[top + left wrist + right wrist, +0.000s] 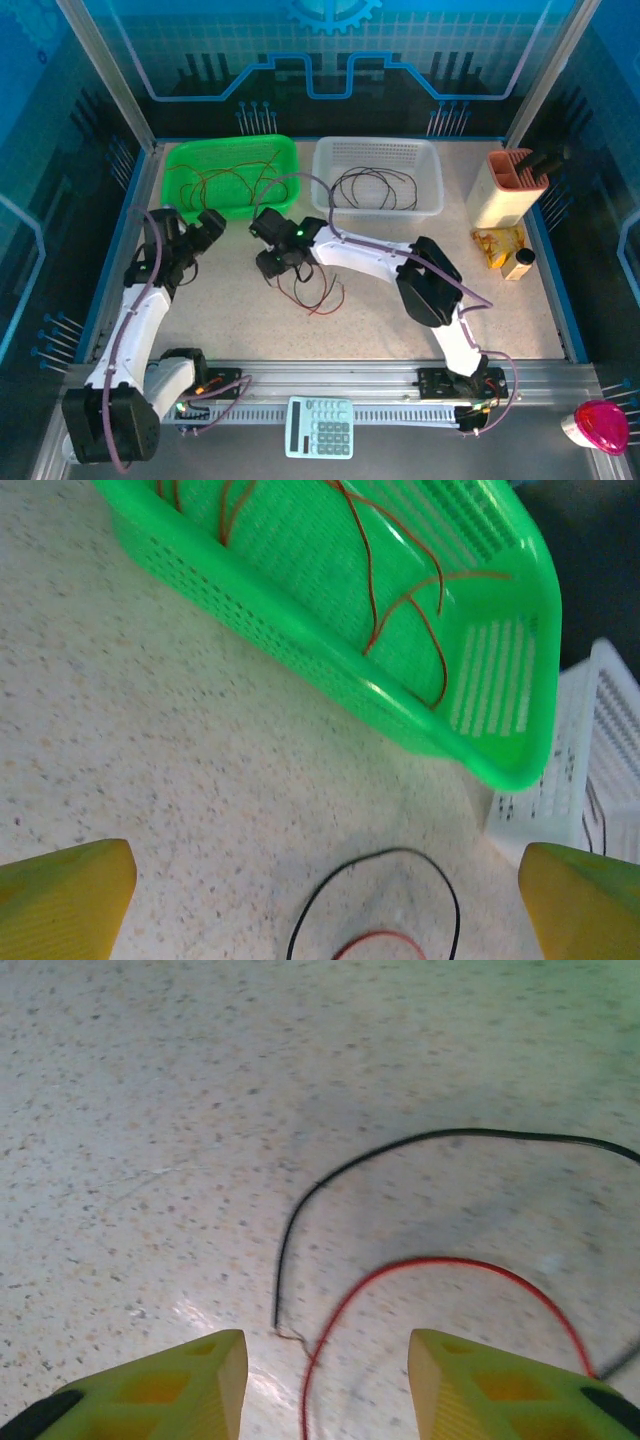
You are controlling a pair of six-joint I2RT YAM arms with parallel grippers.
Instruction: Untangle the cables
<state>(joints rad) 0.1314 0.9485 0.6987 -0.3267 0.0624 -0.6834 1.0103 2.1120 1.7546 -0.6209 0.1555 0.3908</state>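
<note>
On the tabletop [150, 1110] the red cable [450, 1259] ran lengthwise between the spread, empty right fingers [170, 1385], nearer them than the wide-spread left fingers [60, 900].

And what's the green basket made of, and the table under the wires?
The green basket looks like shiny moulded plastic: glossy rim, rows of tiny holes. The table looks like smooth speckled stone or laminate, with a glare spot; I cannot tell which.

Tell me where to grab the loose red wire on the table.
Pinch the red wire at the crown of its arc, from straight above. It lies flat on the table, and there it sits farthest from the black wire, which nears both ends.
</note>
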